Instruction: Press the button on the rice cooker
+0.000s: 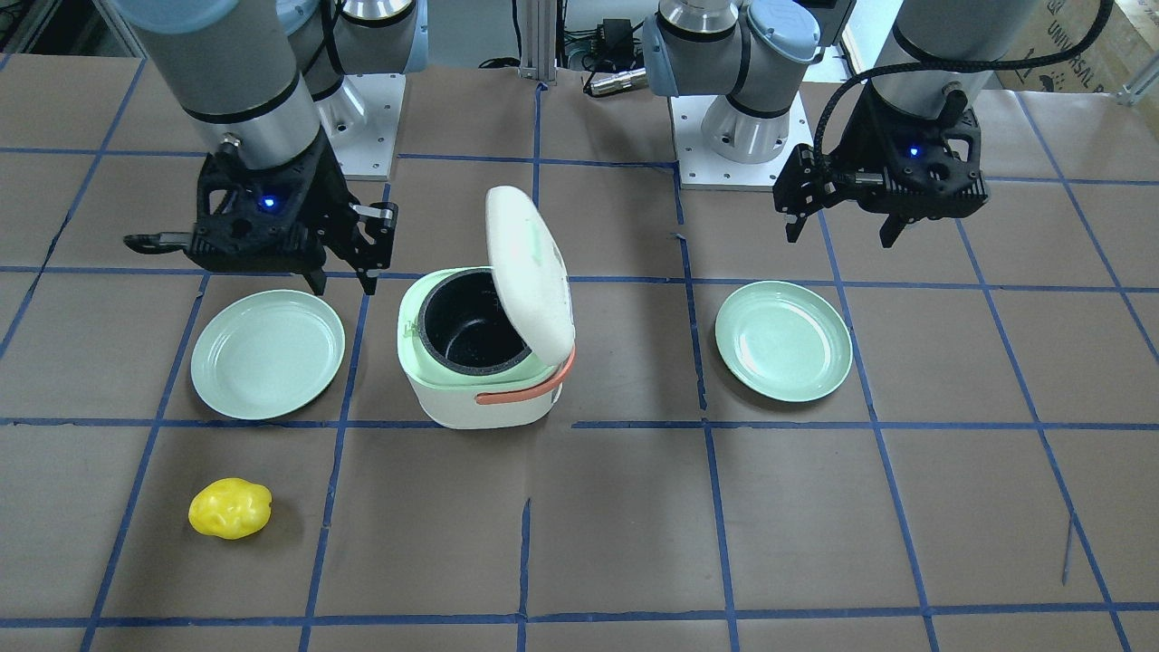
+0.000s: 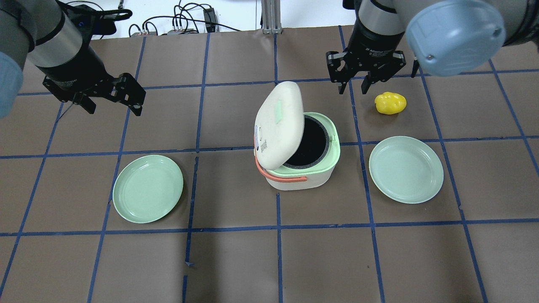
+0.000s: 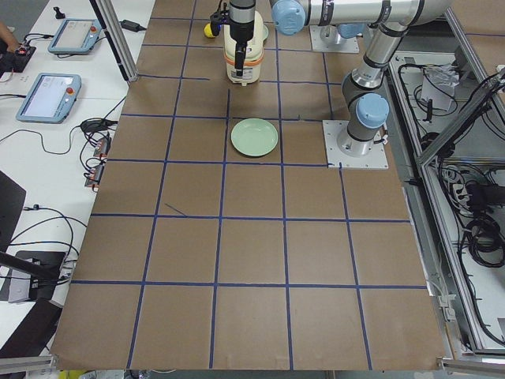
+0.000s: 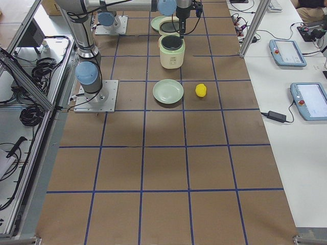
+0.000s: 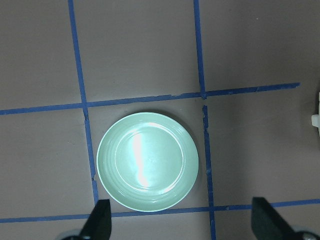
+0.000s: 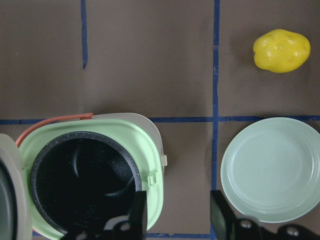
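The white rice cooker (image 1: 471, 394) with a pale green rim stands mid-table, its lid (image 1: 530, 272) swung up and open, showing the black inner pot (image 2: 309, 145). A small white latch button (image 6: 164, 160) sits on the rim's edge in the right wrist view. My right gripper (image 2: 353, 90) is open and empty, hovering by the cooker's right side; its fingers (image 6: 137, 210) frame the rim edge. My left gripper (image 2: 114, 110) is open and empty, well left of the cooker, above a plate (image 5: 147, 161).
Two pale green plates lie beside the cooker, one on my left (image 2: 148, 188) and one on my right (image 2: 406, 169). A yellow lumpy fruit (image 2: 390, 103) lies beyond the right plate, close to my right gripper. An orange handle (image 2: 286, 179) hangs on the cooker.
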Motion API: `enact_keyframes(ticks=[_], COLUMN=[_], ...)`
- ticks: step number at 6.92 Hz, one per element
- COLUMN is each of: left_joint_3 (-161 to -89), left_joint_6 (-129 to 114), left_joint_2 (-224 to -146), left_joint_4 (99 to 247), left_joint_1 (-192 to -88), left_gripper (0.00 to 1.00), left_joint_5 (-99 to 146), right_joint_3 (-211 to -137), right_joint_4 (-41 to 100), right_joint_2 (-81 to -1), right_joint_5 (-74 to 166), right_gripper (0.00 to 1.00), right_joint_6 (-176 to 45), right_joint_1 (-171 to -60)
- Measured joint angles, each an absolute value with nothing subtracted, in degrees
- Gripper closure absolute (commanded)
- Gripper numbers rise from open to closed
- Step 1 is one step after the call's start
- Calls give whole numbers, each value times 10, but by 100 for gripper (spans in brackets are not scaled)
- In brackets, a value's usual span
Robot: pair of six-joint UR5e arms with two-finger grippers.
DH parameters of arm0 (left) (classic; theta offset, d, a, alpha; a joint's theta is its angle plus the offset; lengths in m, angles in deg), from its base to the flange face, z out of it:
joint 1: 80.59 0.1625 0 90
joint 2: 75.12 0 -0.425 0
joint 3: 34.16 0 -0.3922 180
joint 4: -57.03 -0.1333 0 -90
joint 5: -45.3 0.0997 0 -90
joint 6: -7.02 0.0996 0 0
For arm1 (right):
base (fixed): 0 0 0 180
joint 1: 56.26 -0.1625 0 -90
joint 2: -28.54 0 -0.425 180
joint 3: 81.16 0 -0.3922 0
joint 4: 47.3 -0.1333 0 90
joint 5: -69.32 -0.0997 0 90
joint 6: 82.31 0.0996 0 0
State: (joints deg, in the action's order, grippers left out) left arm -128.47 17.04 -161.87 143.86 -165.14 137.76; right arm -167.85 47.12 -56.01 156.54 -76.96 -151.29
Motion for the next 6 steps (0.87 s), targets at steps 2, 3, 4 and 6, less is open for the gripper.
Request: enact_keyframes(ticks=[2,3,4,6], left_joint_3=[-1285,-1285,-1285,-1285], left_joint_6=[170,170,170,170], left_joint_2=[-1619,-1619,-1619,-1619], left_joint_4=[1439,1439,1439,1439], left_joint_1=[-1651,-1651,-1651,-1651], left_gripper=[0,0,0,0], left_joint_5=[1378,1378,1378,1378], right_joint_3=[-1680,-1684,-1692,-1723], right_joint_4=[413,400,396,415], right_joint_2=[-608,-625,-631,-634], right_joint_5=[1576,1586,1588,1585], right_gripper=[0,0,0,0], right_joint_6=[-806,-818,-823,-828], right_joint_1=[-1488,-1482,-1474,-1463])
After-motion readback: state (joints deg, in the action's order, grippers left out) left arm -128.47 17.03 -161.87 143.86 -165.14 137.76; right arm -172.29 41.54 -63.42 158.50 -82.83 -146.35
